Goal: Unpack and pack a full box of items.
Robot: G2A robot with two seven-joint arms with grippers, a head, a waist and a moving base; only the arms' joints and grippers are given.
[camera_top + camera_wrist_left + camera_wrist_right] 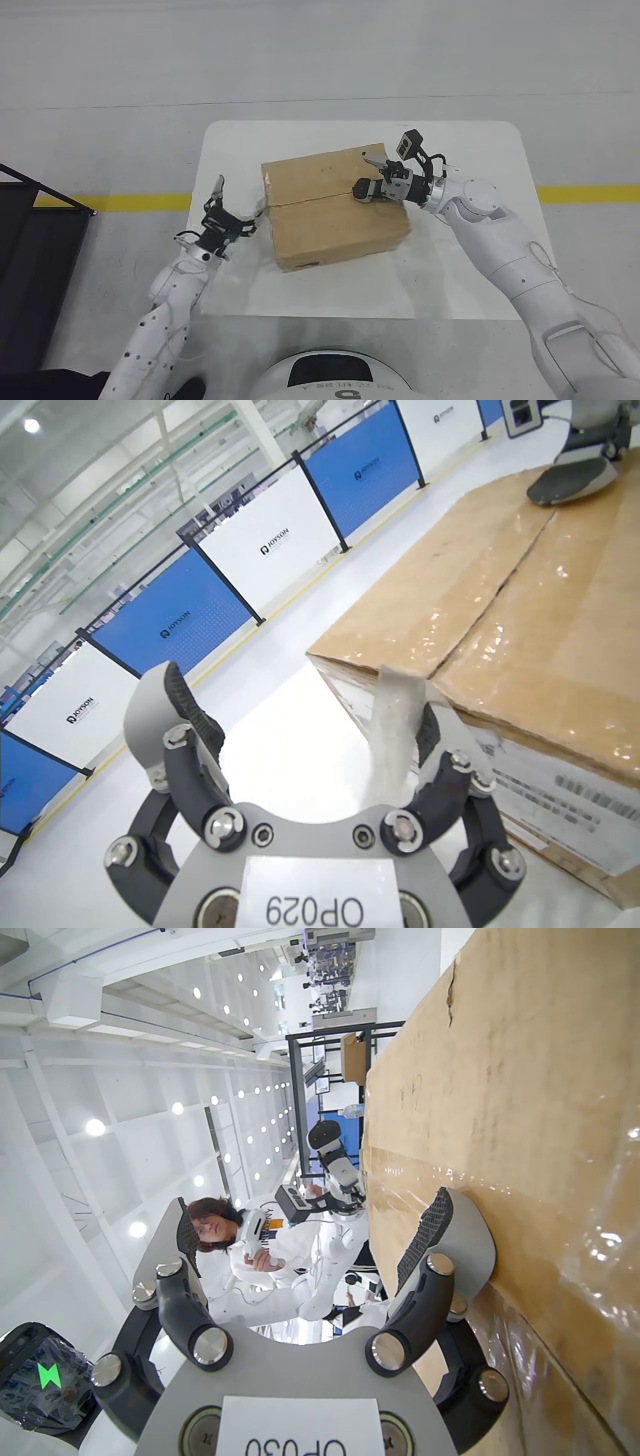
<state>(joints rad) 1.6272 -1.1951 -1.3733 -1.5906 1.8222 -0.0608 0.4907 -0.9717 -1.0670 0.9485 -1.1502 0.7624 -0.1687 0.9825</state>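
Note:
A closed cardboard box [335, 205] with a taped middle seam sits in the centre of the white table [460, 265]. My left gripper [232, 208] stands open just off the box's left end, above the table. In the left wrist view a loose strip of clear tape [395, 720] rises from that end of the box [500, 600] and clings to one finger of the left gripper [300, 695]. My right gripper [368, 174] is open over the box's right top edge. One finger [450, 1223] of the right gripper [312, 1208] rests on the box top [525, 1078] beside the taped seam.
A black rack [30, 250] stands on the floor to the left of the table. A printed label [550, 790] is on the box's end face. Bare table surface lies in front of and to the right of the box.

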